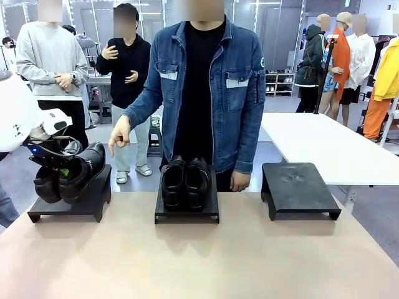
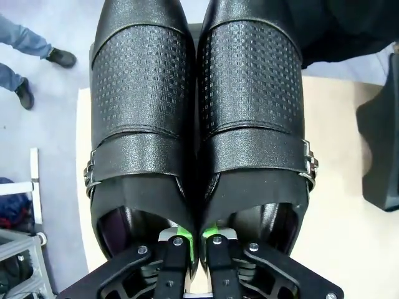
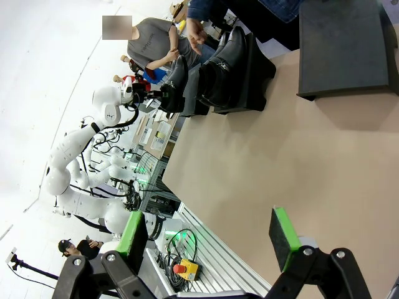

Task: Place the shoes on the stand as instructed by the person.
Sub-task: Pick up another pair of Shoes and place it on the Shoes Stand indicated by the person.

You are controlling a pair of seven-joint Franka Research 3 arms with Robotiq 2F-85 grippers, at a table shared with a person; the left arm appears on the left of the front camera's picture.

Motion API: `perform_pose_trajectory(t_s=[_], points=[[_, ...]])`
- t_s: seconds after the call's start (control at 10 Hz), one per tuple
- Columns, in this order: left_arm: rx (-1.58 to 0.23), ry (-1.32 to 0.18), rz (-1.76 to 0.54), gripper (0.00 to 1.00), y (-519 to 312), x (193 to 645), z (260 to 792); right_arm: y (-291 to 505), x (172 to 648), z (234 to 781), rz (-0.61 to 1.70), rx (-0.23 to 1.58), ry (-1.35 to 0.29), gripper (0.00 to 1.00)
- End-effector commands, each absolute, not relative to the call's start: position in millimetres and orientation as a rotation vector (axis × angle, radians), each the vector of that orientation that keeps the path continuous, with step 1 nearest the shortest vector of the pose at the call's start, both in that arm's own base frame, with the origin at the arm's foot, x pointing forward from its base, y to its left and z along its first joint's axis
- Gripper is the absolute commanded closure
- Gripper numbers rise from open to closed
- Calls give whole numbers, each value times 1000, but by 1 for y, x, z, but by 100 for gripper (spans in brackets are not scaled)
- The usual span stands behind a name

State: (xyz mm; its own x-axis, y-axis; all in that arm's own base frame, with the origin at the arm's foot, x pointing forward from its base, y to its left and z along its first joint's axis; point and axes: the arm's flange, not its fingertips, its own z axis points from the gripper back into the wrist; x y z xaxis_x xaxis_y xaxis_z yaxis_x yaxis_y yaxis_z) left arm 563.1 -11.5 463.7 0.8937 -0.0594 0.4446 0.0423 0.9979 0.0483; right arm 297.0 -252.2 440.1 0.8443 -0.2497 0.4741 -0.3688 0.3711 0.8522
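Left gripper (image 2: 194, 246) jaws pinch the pointed shoes' (image 2: 199, 124) inner walls together, clearest from the wrist; right gripper (image 3: 209, 233) gapes wide, stands at 12 o'clock.

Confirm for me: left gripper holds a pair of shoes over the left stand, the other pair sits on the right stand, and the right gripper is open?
Not quite. The front view shows the other pair on the middle stand; the right stand is bare. The rest holds.
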Motion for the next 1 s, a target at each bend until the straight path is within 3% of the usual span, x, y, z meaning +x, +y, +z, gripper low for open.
perform_pose_trajectory(t_s=[0.0, 0.9], points=[[84, -504, -10, 93, -11, 576, 466, -252, 296, 442, 86, 1213, -605, 0], [93, -454, 33, 93, -8, 592, 437, -252, 296, 442, 86, 1213, -605, 0]])
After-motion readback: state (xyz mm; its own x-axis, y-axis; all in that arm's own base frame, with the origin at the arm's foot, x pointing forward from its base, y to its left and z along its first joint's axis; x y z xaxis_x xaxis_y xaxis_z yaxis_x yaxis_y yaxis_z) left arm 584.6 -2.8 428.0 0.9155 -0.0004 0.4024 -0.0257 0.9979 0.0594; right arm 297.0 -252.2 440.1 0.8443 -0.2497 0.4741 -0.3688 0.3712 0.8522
